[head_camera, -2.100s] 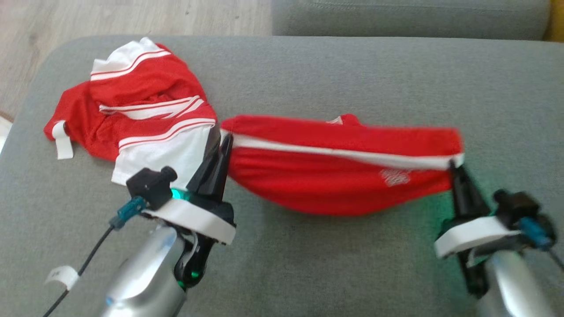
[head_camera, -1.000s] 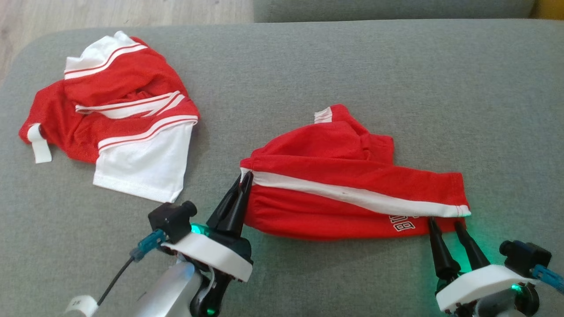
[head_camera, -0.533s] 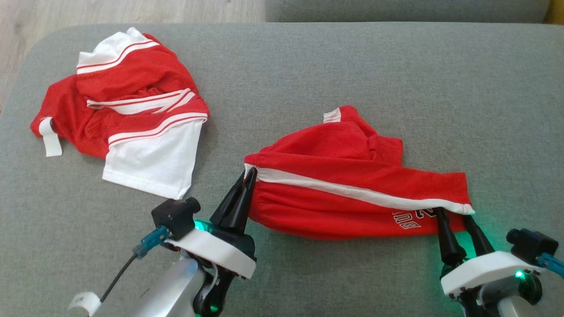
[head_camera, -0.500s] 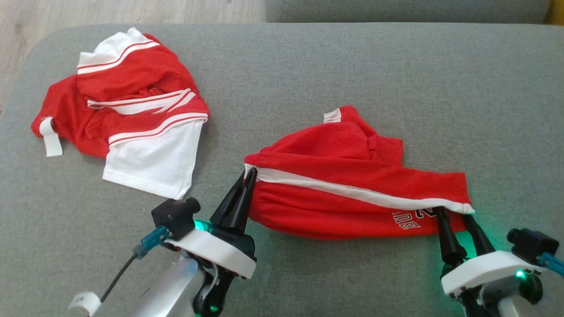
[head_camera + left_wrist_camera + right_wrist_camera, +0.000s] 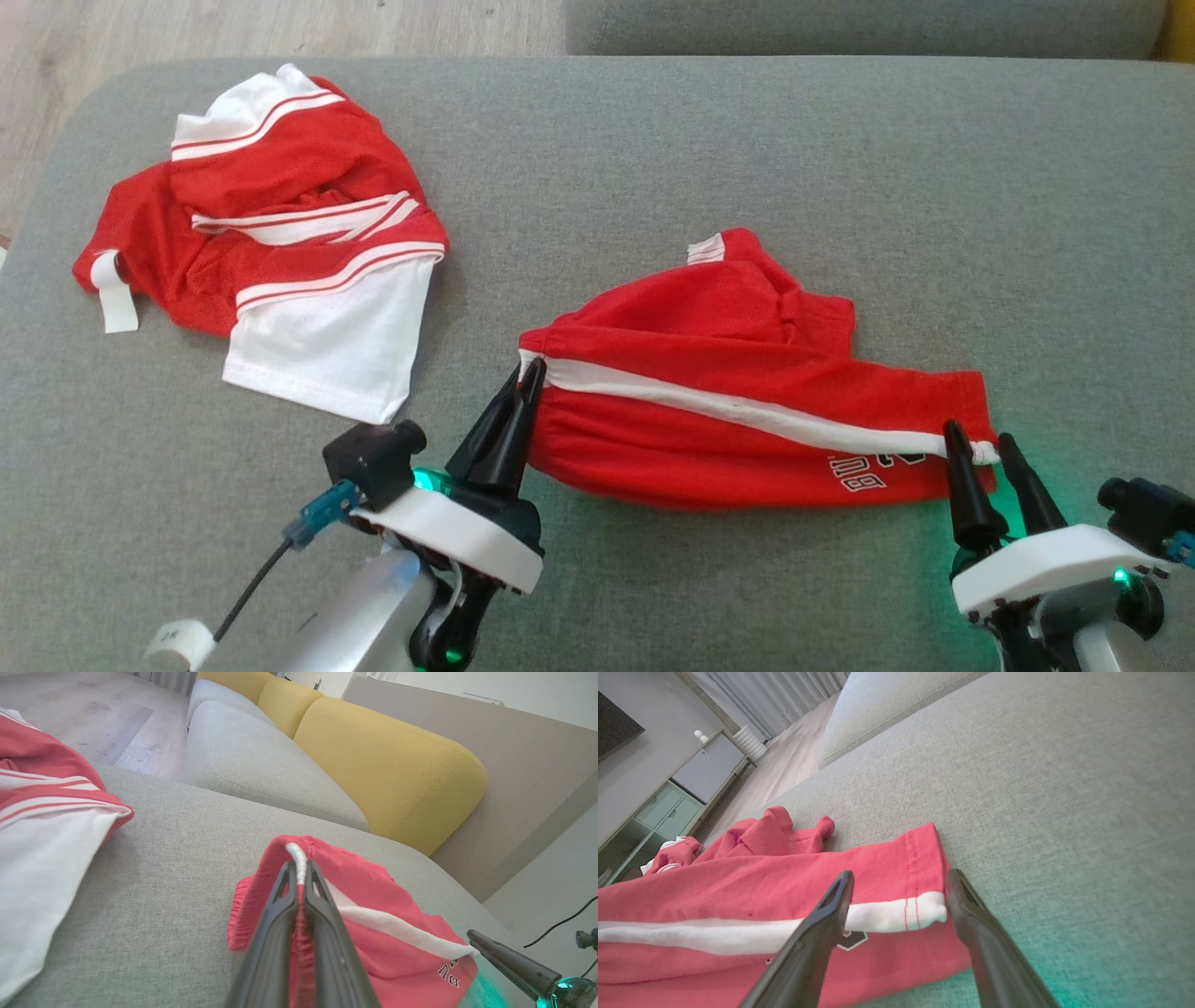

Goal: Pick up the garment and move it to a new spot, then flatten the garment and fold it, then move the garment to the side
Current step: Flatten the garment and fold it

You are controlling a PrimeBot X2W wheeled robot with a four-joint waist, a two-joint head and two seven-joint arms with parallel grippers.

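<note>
The left end effector (image 5: 527, 373) is pinched narrow on the waistband corner of the red fabric shorts with a white side stripe (image 5: 728, 392). In its wrist view, a gathered bit of the waistband pokes up between the closed fingertips. From that grip the shorts run sideways towards the right end effector (image 5: 901, 879), lying on the grey upholstered sofa cushion (image 5: 747, 140).

The right end effector stands wide. Its two dark fingers straddle the hem corner where the stripe ends, and the cloth lies loose between them, not squeezed. Black-and-white lettering on the shorts sits just to the left of its left finger.

Ahead of the stretch between the two end effectors, the rest of the shorts is bunched in folds. A crumpled red-and-white striped mesh garment (image 5: 280, 243) lies ahead and to the left of the left end effector, apart from the shorts. A mustard-yellow backrest cushion (image 5: 387, 760) stands far ahead of the left end effector.
</note>
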